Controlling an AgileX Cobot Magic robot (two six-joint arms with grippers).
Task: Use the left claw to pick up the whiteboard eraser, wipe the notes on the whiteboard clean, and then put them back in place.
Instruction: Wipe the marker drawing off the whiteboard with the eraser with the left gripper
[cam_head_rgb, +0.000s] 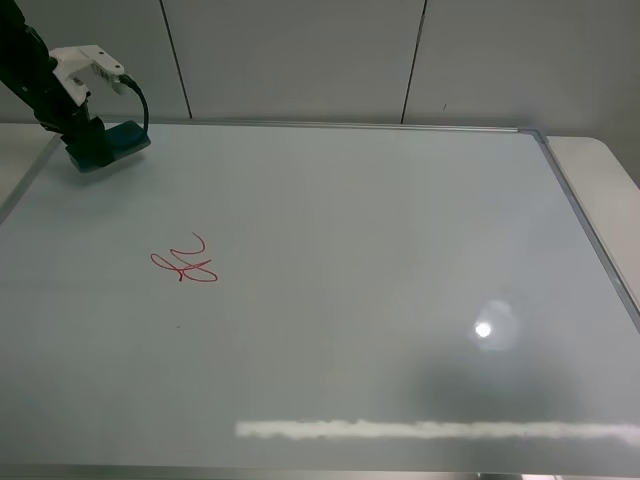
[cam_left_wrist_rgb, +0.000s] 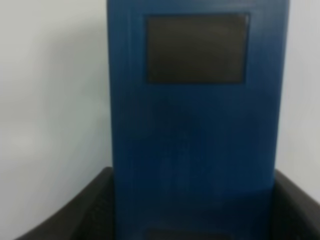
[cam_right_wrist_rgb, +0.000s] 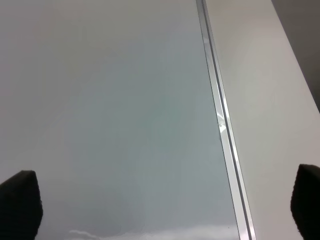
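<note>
The whiteboard (cam_head_rgb: 350, 250) fills most of the exterior high view. The red notes (cam_head_rgb: 185, 263) are on its left half. The teal-blue whiteboard eraser (cam_head_rgb: 122, 139) lies at the board's far left corner. My left claw (cam_head_rgb: 95, 150) is down over it, far from the notes. In the left wrist view the eraser (cam_left_wrist_rgb: 195, 125) sits between the black fingers (cam_left_wrist_rgb: 75, 220), which touch both its sides. My right gripper (cam_right_wrist_rgb: 162, 205) is open and empty above the board's right edge; it is out of the exterior high view.
The board's silver frame (cam_right_wrist_rgb: 220, 125) runs along the right edge, with white table (cam_right_wrist_rgb: 270, 100) beyond it. A grey panelled wall (cam_head_rgb: 300, 60) stands behind the board. A lamp glare (cam_head_rgb: 484, 328) shows at the board's right.
</note>
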